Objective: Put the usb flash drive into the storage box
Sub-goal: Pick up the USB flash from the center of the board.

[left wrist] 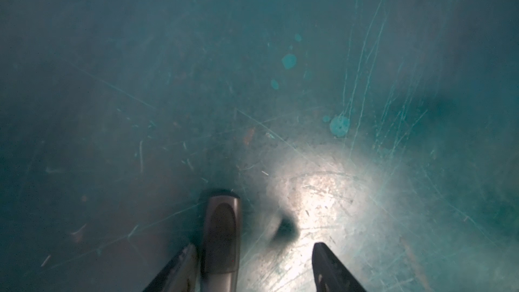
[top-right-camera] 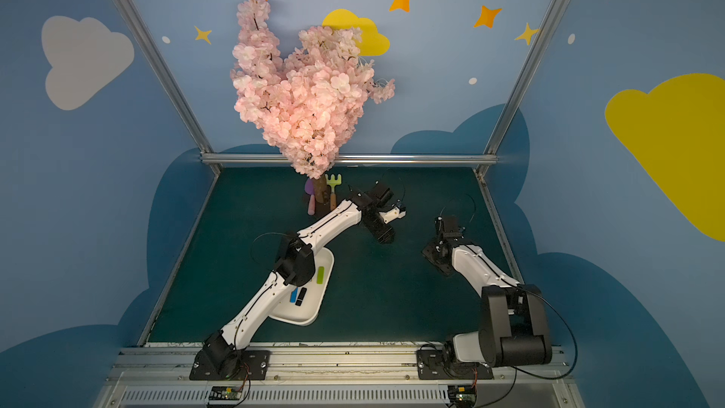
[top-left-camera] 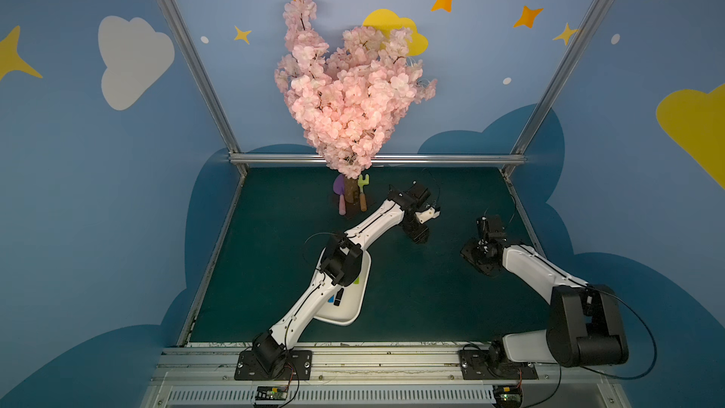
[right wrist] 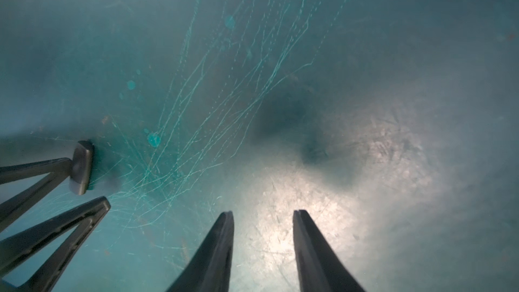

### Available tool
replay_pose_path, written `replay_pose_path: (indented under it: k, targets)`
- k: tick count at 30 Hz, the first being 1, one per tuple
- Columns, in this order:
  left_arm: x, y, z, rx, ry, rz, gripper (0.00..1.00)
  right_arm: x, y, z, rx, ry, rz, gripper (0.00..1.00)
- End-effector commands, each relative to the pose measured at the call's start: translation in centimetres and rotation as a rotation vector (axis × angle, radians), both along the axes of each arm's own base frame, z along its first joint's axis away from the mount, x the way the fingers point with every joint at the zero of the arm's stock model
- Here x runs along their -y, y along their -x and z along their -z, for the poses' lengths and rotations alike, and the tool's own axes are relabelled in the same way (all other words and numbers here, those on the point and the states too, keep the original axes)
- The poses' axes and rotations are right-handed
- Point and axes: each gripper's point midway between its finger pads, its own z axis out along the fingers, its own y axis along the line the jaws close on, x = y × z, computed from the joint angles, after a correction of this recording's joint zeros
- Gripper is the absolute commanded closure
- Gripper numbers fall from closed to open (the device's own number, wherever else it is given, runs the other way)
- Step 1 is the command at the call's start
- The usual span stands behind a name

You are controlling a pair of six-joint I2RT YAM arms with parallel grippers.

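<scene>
The left gripper (left wrist: 254, 245) hangs over a scratched green mat (left wrist: 168, 80), jaws apart. A grey usb flash drive (left wrist: 222, 237) touches one finger and sits clear of the other. Off to its side, the right gripper (right wrist: 264, 212) is spread apart too. Well to the near side of the left gripper, under that arm's elbow, the white storage box (top-left-camera: 347, 317) holds a green stick (top-right-camera: 320, 274), a blue stick (top-right-camera: 293, 295) and a black stick (top-right-camera: 301, 296).

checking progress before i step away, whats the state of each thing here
box: holds green stick, blue stick, black stick
left gripper: jaws open, nothing clamped
grey stick: outside the box, between left jaws, touching one
right gripper: jaws open, empty
</scene>
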Motion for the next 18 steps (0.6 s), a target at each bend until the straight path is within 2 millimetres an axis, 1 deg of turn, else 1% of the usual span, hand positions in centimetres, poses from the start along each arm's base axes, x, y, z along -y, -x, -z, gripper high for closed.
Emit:
replay_pose_path:
  k: [1,3,7,10,14,16,18]
  targets:
    - [-0.3,0.9,1.8,-0.004,-0.076,-0.014,0.33,-0.3,-0.9,-0.5,0.014,-0.024,-0.013,0.60]
    - [-0.7,0.9,2.3,0.009,-0.115,-0.038,0.34,-0.4,-0.9,-0.4,0.013,-0.031,-0.014,0.60]
    - [-1.2,1.4,3.5,0.014,-0.181,-0.063,0.42,-0.7,-0.9,-0.3,0.007,-0.047,-0.036,0.60]
    - [-1.6,1.4,4.2,0.026,-0.216,-0.073,0.47,-0.9,-0.9,-0.3,-0.001,-0.059,-0.057,0.61]
    - [-1.7,1.4,4.2,0.031,-0.226,-0.087,0.54,-1.0,-0.9,-0.3,-0.005,-0.071,-0.058,0.61]
    - [-1.8,1.3,4.1,0.038,-0.230,-0.099,0.61,-1.0,-0.9,-0.2,-0.006,-0.078,-0.058,0.61]
    - [-1.8,1.1,4.2,0.045,-0.232,-0.109,0.71,-1.0,-0.9,-0.2,-0.009,-0.085,-0.059,0.62]
